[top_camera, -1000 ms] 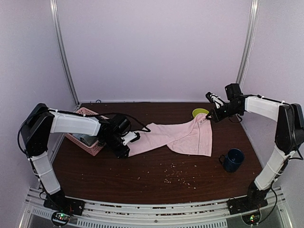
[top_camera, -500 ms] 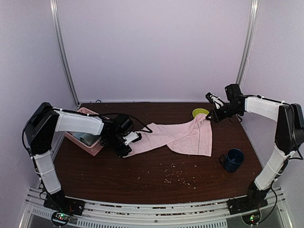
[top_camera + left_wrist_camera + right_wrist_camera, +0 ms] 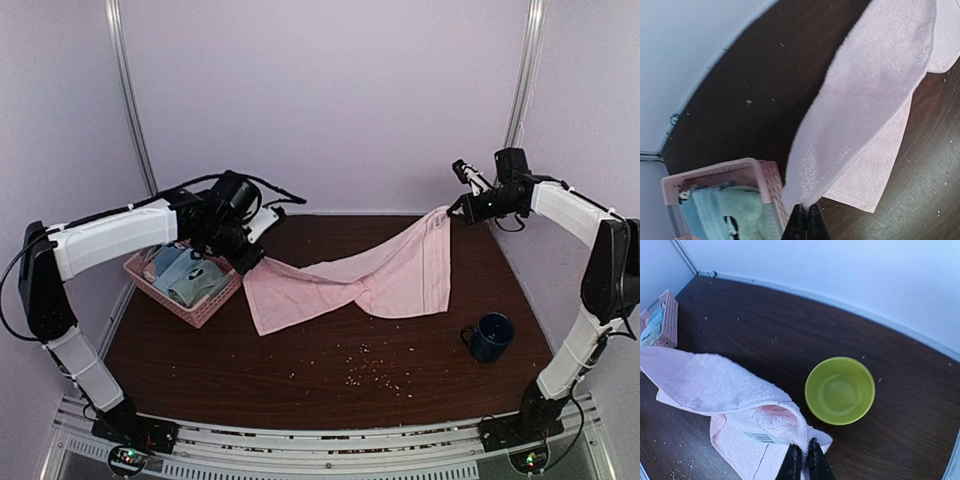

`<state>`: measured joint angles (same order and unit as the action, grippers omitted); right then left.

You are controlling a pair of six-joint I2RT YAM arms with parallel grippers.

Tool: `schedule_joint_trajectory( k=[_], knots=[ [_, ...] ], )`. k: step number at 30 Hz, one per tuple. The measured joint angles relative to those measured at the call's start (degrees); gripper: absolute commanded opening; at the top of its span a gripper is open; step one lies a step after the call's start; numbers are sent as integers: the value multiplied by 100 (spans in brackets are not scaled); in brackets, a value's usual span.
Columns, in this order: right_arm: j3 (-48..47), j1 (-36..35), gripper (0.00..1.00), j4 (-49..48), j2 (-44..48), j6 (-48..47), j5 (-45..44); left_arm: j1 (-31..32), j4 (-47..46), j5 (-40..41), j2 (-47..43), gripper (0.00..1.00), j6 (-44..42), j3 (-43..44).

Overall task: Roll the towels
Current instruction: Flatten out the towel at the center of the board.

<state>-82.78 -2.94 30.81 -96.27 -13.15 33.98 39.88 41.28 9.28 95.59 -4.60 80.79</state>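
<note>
Pink towel (image 3: 395, 275) sags lengthwise between my left pincer (image 3: 248, 262) and right pincer (image 3: 452, 208), each clamped on one end, its middle draped on the counter (image 3: 300, 370).

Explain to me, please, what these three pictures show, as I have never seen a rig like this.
Two white robot arms are bolted at the near edge of a dark table. The wide picture is from a fixed camera above and behind them. The other two are from a camera on each wrist, looking past that arm's tip. Each arm ends in a two-finger tool. The left tool and the right tool are both shut on a pale pink towel, one at each end, holding it up so that it hangs down between them. Also there: a pink basket holding a green towel and a pale blue towel, a green bowl, a blue mug and scattered crumbs.
</note>
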Motion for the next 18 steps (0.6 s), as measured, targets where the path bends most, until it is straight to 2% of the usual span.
schedule_joint_trajectory(
  k=[4, 8, 14, 18],
  knots=[
    [-717, 348, 0, 151, 98, 179, 201, -20, 146, 529, -669, 0, 44, 492],
    [-911, 562, 0, 350, 527, 286, 369, -20, 326, 890, -1480, 0, 118, 522],
    [-726, 570, 0, 662, 1499, 236, 708, -22, 492, 992, -2413, 0, 166, 472],
    [-149, 570, 0, 887, 2389, 13, 955, -26, 592, 597, -3123, 0, 216, 155]
  ],
)
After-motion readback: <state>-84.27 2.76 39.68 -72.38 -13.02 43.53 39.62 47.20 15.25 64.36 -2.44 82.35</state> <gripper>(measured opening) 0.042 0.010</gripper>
